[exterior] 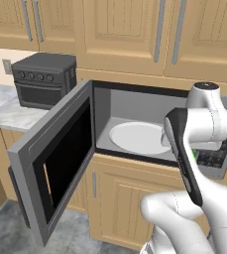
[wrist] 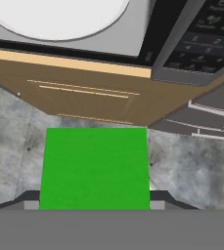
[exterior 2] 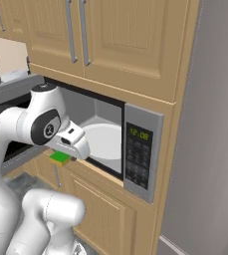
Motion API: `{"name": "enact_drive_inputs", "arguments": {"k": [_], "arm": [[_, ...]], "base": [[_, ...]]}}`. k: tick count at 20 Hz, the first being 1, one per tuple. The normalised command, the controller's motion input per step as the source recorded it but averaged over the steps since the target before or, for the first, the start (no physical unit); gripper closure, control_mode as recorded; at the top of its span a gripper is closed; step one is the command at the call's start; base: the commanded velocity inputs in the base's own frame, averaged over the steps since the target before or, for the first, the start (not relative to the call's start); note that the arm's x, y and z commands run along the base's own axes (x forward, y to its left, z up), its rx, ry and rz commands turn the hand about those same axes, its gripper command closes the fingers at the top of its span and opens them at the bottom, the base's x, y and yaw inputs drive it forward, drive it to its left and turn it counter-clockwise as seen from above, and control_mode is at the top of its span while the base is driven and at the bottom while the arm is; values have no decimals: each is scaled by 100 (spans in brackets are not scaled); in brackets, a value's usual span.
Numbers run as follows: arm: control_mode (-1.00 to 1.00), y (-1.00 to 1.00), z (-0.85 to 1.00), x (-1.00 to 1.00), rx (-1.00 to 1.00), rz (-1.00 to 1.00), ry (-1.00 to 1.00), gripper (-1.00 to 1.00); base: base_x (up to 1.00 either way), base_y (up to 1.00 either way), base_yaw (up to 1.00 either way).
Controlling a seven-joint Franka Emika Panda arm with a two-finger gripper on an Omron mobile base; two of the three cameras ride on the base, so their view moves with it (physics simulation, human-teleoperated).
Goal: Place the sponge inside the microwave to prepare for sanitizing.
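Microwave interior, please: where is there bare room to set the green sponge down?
The built-in grey stainless microwave stands open. Its round white plate is bare, as is the grey floor strip between plate and front sill. The right side is crowded: the gripper, holding the bright green sponge, hangs there.

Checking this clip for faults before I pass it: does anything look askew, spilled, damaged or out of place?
Nothing stands out. The grey stainless microwave has its black-windowed door swung open, its white round plate sits flat inside, and the bright green rectangular sponge sits squarely between the fingers, outside the opening.
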Motion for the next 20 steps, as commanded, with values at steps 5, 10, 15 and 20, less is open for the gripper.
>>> {"name": "enact_drive_inputs", "arguments": {"k": [5,10,15,20], "arm": [[100,0,0,0,0,0,0,100],[100,0,0,0,0,0,0,100],[100,0,0,0,0,0,0,100],[-100,7,-1,0,0,0,-2,100]], "base": [[8,0,0],[0,3,0],[0,1,0],[0,2,0]]}}
